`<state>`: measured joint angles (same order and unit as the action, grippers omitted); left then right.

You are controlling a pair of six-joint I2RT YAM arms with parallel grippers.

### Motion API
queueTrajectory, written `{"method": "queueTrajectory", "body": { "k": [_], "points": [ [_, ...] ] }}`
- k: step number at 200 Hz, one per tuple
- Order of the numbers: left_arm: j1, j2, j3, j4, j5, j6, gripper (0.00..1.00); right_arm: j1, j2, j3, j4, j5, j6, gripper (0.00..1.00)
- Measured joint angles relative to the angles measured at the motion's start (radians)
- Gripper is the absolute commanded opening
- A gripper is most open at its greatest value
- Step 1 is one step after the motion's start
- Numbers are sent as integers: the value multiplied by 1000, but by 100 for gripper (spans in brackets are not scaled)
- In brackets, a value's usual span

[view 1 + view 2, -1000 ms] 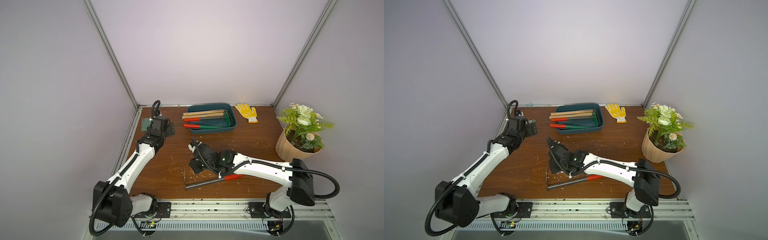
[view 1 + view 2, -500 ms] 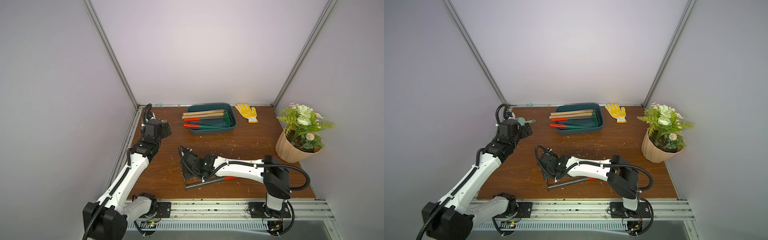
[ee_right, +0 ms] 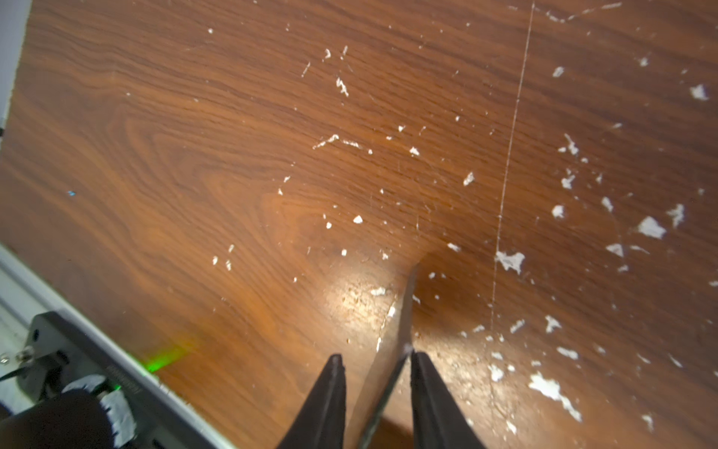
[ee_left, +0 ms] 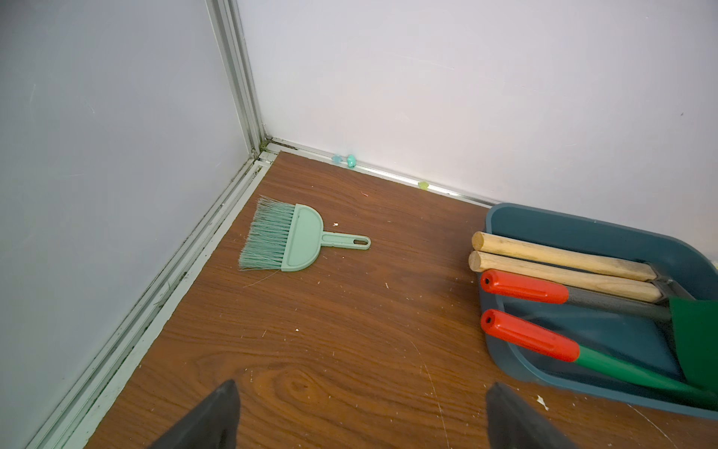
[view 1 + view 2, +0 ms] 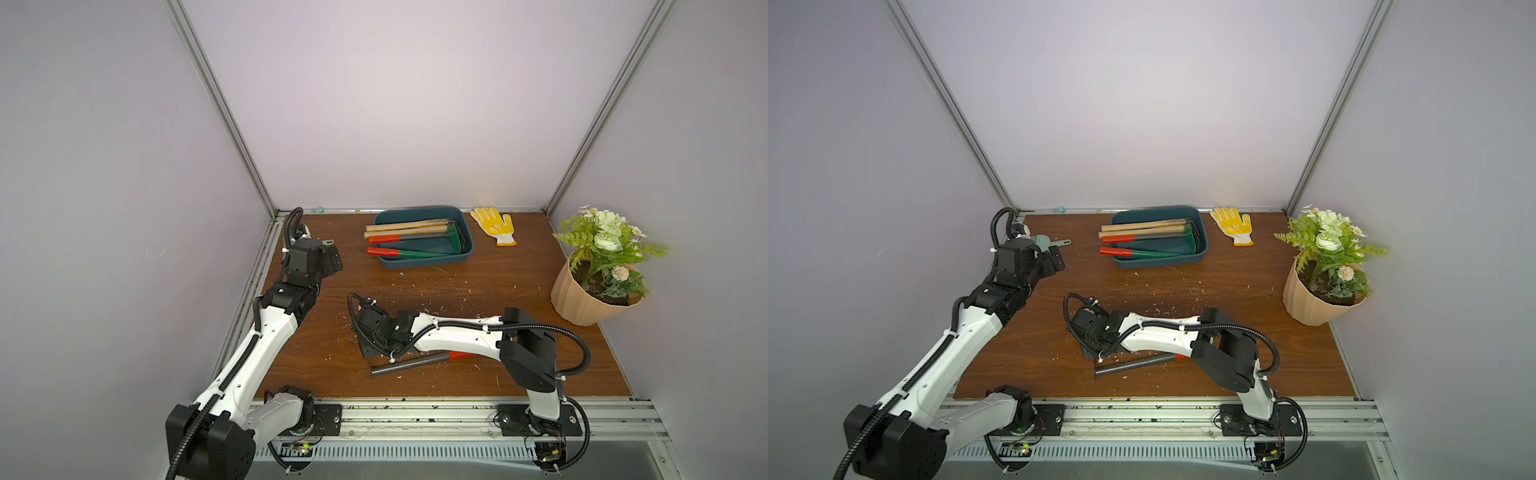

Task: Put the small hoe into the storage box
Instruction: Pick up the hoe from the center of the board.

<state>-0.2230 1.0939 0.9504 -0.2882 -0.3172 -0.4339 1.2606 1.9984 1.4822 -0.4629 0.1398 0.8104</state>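
The small hoe point(image 5: 409, 363) lies on the table near the front edge, with a dark grey shaft and a red grip half under my right arm. In both top views my right gripper point(image 5: 365, 351) point(image 5: 1090, 352) is low over its head end. In the right wrist view the thin blade point(image 3: 404, 311) stands on edge between the fingers of the right gripper point(image 3: 375, 357), against one finger, with a gap to the other. The teal storage box point(image 5: 424, 261) point(image 5: 1158, 260) point(image 4: 582, 225) sits at the back and holds several long-handled tools. My left gripper point(image 5: 332, 259) point(image 4: 361, 392) hovers open and empty left of the box.
A mint hand brush point(image 4: 295, 241) point(image 5: 1054, 242) lies in the back left corner. A yellow glove point(image 5: 494, 224) lies right of the box. A flower pot point(image 5: 594, 291) stands at the right wall. White scraps point(image 3: 652, 227) litter the wooden table.
My right gripper has slid left and toward the front onto the hoe's head, and its jaws are now around the blade. The left arm has drawn back slightly toward the left wall.
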Motion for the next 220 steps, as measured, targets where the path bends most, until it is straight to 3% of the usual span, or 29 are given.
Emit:
{"method": "queueTrajectory", "body": {
  "k": [40,106,169,220],
  "points": [
    [0,-6,-5,-1,21,1,99,-8,14,21,-19,21,20,0],
    [1,-32,-5,0,49,30,99,-183,4,59,-14,11,-43,0],
    [-31,-97,-109,95,212,98,99,-403,-14,462,12,-26,-15,0],
    [-90,-149,-302,284,358,90,97,-540,9,715,74,-64,181,0]
  ]
}}
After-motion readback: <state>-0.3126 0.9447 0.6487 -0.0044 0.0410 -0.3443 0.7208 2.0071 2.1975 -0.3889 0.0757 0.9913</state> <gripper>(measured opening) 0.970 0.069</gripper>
